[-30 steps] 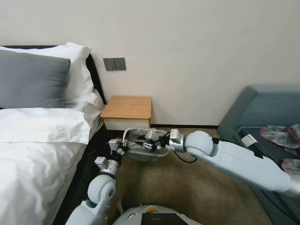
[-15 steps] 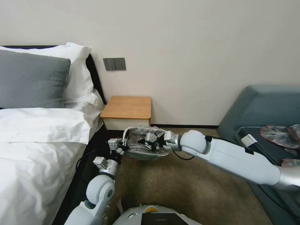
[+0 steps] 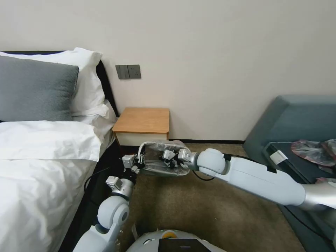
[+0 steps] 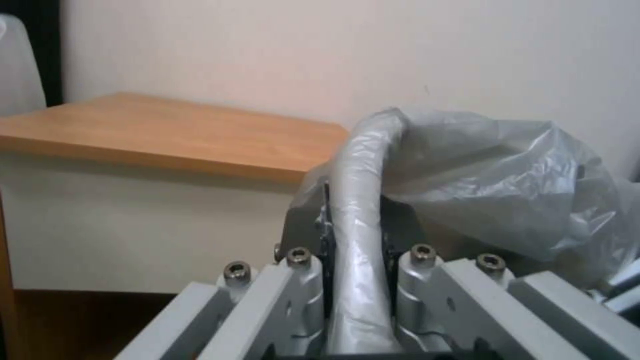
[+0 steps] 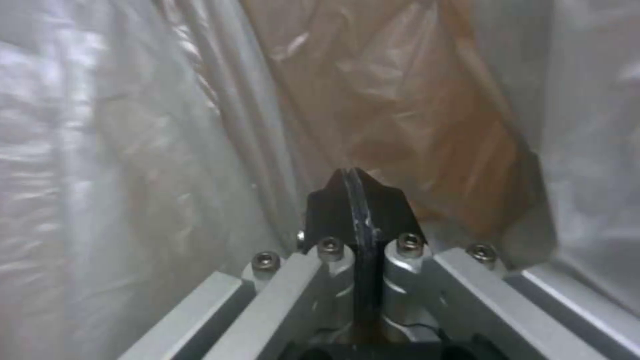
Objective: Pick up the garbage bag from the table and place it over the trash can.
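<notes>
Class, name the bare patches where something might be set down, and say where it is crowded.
The table top is bare, bordered by wall and bed. The carpet before the robot lies open. Crowded: the trash can, where the left hand and right hand meet the garbage bag.

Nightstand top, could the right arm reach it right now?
Probably not freely: the right claw is shut deep inside the bag lining the bin, below the nightstand; it would need to back out first.
</notes>
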You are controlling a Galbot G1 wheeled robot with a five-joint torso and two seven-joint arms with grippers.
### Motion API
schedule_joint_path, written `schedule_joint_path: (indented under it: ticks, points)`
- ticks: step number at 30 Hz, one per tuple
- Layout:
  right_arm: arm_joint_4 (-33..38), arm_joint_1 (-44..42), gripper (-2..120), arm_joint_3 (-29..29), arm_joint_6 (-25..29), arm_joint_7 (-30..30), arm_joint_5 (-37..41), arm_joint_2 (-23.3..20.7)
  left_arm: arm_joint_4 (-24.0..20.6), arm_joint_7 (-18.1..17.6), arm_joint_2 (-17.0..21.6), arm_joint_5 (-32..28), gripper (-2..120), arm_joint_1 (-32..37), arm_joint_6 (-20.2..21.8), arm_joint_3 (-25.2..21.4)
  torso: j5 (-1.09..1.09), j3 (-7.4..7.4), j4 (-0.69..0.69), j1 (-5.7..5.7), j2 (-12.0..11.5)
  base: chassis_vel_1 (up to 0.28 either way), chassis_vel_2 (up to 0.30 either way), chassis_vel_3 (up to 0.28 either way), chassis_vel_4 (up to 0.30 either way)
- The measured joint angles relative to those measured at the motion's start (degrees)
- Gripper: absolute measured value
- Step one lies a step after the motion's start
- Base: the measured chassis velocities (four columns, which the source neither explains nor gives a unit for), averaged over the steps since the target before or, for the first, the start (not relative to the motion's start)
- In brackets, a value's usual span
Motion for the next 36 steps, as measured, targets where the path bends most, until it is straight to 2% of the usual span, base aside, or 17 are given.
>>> schedule_joint_path:
  ticks: [9,29,36]
  points:
    - [-0.77,1.22,0,-3.05,-5.73,7.9,0.4,3.42,0.0,1.0,-0.21,1.51,8,-0.13,-0.13,0.82,0.0,0.0,0.01,0.0,0.0,0.0,0.0,0.0,0.0]
    - [-6.58,2.69,0,-6.92,-5.75,8.23,-3.62,7.06,-1.11,1.89,-0.54,2.51,8,0.04,0.03,1.31,0.0,0.0,0.0,0.0,0.0,0.0,0.0,0.0,0.0]
    - [-5.0,2.81,0,-6.64,-5.71,7.06,-3.43,6.17,0.45,1.89,-0.73,2.44,8,-0.22,-0.02,1.31,-0.01,0.0,0.0,0.0,0.0,0.0,0.0,0.0,0.0]
